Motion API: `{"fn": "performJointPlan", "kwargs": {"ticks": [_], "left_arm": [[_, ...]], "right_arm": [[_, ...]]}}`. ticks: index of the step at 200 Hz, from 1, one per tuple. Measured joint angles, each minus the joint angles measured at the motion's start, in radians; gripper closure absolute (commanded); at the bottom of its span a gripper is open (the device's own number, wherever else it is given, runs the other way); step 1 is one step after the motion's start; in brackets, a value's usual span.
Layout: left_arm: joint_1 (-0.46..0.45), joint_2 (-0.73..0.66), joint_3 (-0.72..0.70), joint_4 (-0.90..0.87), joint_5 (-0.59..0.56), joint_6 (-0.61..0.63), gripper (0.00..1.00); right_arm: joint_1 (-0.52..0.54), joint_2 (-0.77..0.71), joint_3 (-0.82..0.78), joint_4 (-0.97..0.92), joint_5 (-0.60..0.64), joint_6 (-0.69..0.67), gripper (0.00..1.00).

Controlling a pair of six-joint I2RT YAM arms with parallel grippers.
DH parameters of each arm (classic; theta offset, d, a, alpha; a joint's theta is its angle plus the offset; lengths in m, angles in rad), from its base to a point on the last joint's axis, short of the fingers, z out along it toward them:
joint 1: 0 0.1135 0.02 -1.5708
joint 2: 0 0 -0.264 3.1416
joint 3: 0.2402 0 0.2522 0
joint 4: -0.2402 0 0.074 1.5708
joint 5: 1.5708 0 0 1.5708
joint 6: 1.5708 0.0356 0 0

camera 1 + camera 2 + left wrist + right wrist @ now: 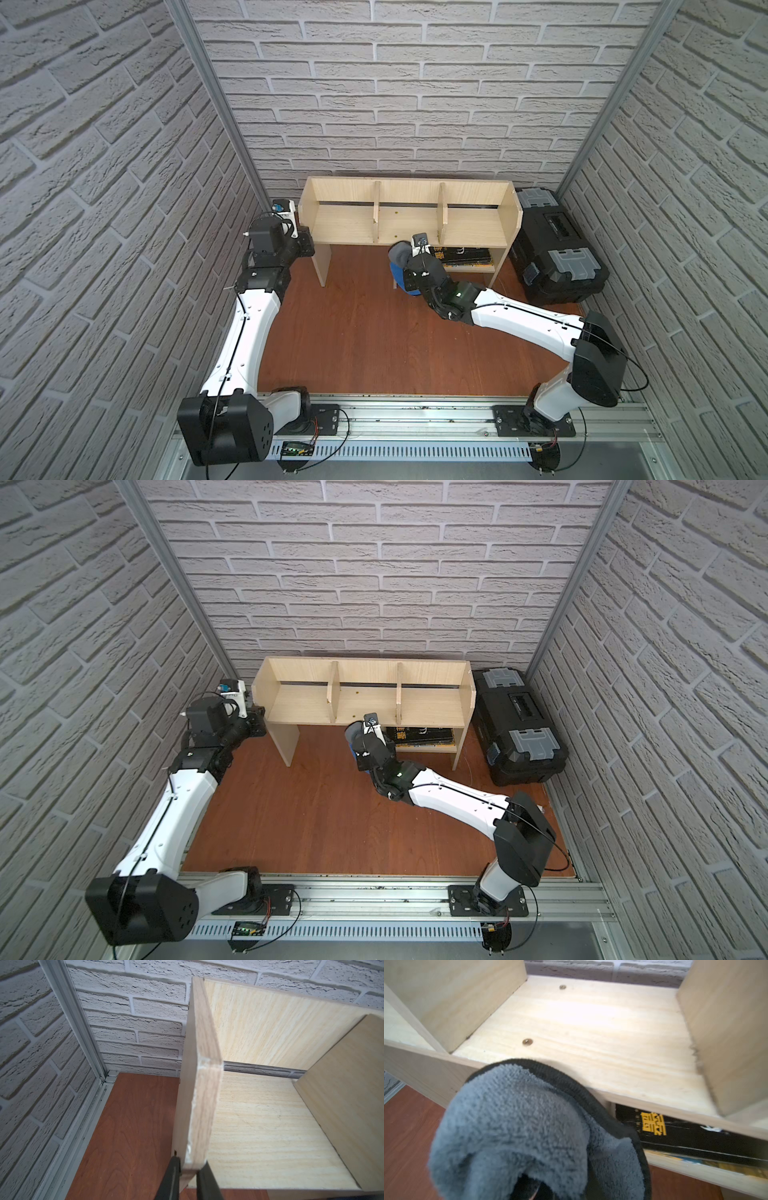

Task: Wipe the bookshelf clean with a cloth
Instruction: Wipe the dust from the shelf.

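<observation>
The right fingers, buried in the cloth, are closed on it at the front edge of the bookshelf's middle compartment. Best to press the grey face flat and sweep toward the bookshelf's back. The left fingers clamp its left end panel, which should keep it from sliding.

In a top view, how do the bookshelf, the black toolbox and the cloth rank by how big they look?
1. bookshelf
2. black toolbox
3. cloth, partly hidden, yet clearly the smallest
</observation>
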Motion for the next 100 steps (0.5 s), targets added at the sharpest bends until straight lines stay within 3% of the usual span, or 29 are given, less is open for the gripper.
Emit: {"fn": "performJointPlan", "kwargs": {"ticks": [31, 100], "left_arm": [[0.0, 0.0, -0.002, 0.003, 0.0, 0.0, 1.0], [0.001, 0.0, -0.002, 0.003, 0.0, 0.0, 1.0]], "right_arm": [[-0.071, -0.126, -0.098, -0.006, 0.034, 0.008, 0.97], [-0.382, -0.468, -0.342, -0.111, 0.048, 0.039, 0.97]]}}
